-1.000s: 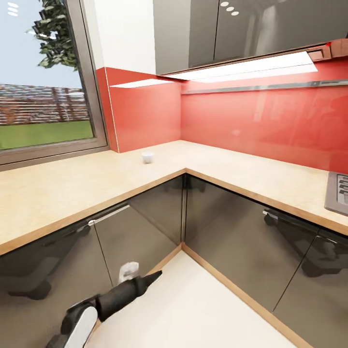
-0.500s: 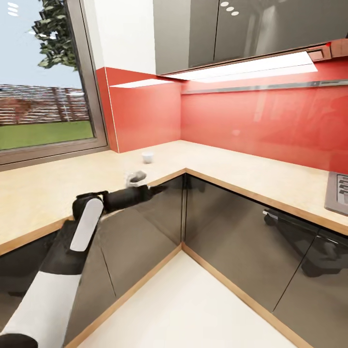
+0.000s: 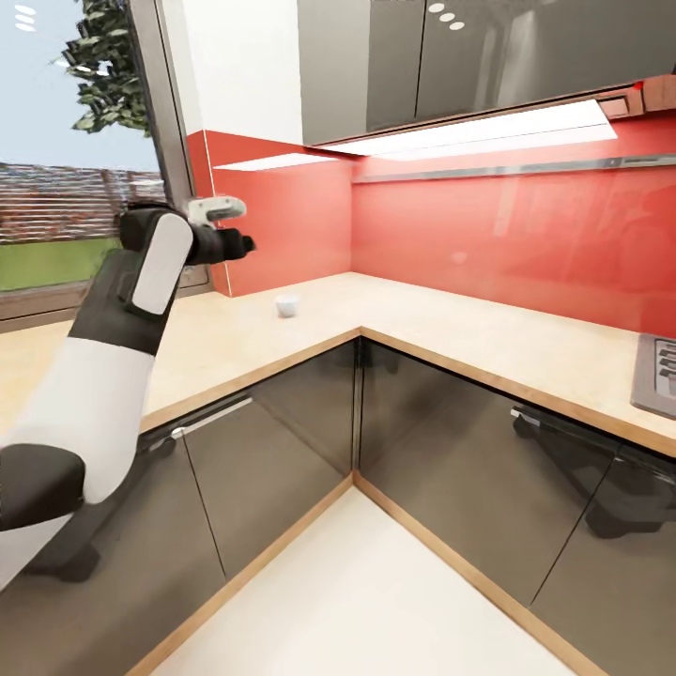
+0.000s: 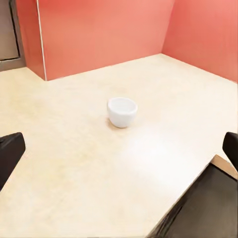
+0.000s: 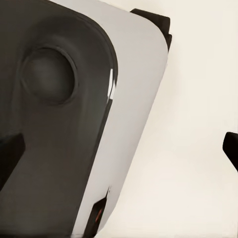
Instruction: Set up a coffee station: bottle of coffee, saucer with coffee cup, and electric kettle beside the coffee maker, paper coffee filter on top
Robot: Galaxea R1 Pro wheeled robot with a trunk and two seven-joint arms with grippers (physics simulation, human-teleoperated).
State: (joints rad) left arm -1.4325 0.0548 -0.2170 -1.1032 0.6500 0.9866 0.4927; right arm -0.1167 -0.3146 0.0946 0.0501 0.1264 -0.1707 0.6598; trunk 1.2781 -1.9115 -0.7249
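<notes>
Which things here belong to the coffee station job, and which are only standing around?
Belong to the job:
- coffee cup, alone on the countertop near the corner
- left gripper, raised above the counter, open, holding nothing

Only standing around:
- stove edge
- window
- red backsplash
- lower cabinets

Your left arm (image 3: 113, 357) wears rounded white shells between glossy black joints, ending in a black wrist and dark left gripper (image 3: 235, 246) topped by a white block, while your right wrist camera sees a black-and-white curved body panel (image 5: 74, 124).
</notes>
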